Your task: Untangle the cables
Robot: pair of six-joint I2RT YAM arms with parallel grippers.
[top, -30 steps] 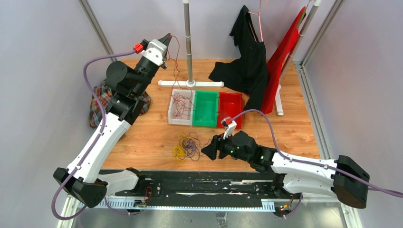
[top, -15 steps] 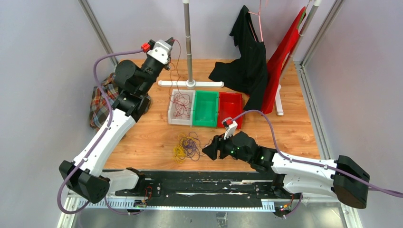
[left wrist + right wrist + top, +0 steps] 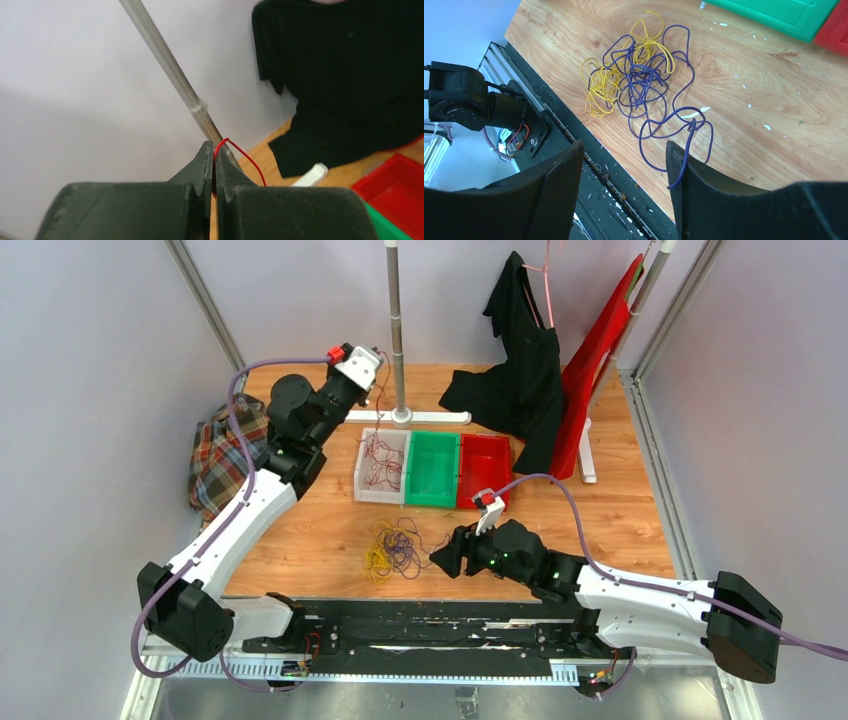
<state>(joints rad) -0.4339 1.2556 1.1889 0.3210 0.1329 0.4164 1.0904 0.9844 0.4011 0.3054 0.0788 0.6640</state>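
The right gripper (image 3: pixel 440 558) hangs low over the wooden table (image 3: pixel 320 530), close to its near edge. The black rail (image 3: pixel 574 142) runs just beneath its fingers. Bare wood lies open ahead of it, up to the green bin (image 3: pixel 432 470) and the red bin (image 3: pixel 484 462). The left gripper (image 3: pixel 378 357) is high beyond the clear bin (image 3: pixel 362 490), with the metal pole (image 3: pixel 396 330) just beside it and the black garment (image 3: pixel 520 370) well off to its right.

Only the left wrist view shows the pinch: the jaws are pressed together on a single red cable (image 3: pixel 240 152), which loops out past the tips and drops away. Only the overhead view shows that strand running down to the red cables (image 3: pixel 380 460) bunched in the clear bin below. The right wrist view gives the clear look at the yellow and purple tangle (image 3: pixel 639 85), lying just ahead of the right gripper. That gripper's jaws stand wide and hold nothing. One purple loop reaches up to a finger (image 3: pixel 724 200); I cannot tell whether it touches.
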